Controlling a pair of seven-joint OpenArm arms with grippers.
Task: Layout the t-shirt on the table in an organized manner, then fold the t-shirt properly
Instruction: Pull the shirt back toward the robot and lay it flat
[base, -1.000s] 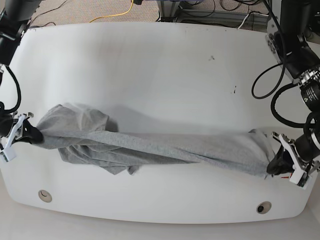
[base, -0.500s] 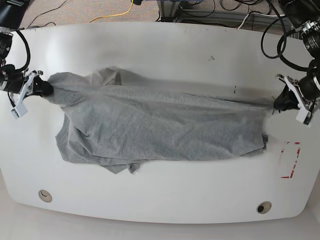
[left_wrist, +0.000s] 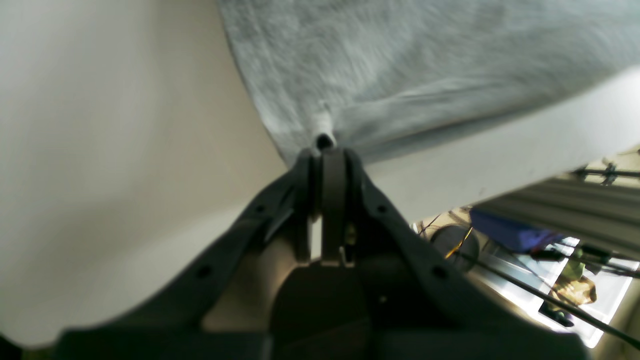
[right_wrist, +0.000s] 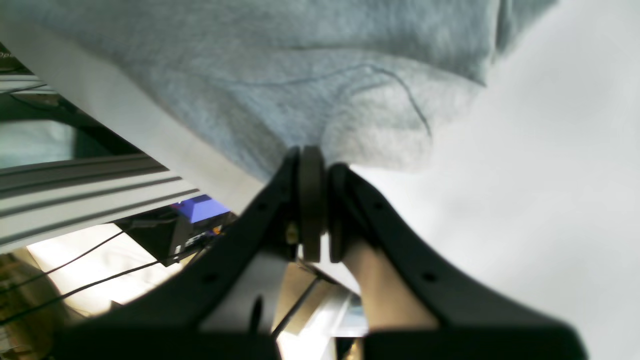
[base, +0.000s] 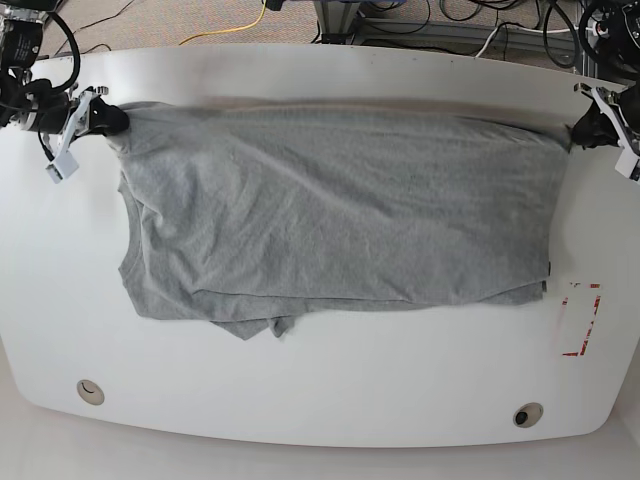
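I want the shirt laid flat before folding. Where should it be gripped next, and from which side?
Judging by the bunched flap at the t-shirt's near-left hem, pinch that loose lower edge from the table's near side and pull toward the front; both far corners are already held.

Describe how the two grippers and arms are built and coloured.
Both grippers, left and right, have matte black tapering fingers with small round holes. White bracket pieces sit behind them, and black cables loop along the dark arms.

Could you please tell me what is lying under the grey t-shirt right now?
Only the white table shows around the t-shirt. A second cloth layer peeks out along its near edge. Whatever the shirt covers, including any printed lettering, cannot be seen.
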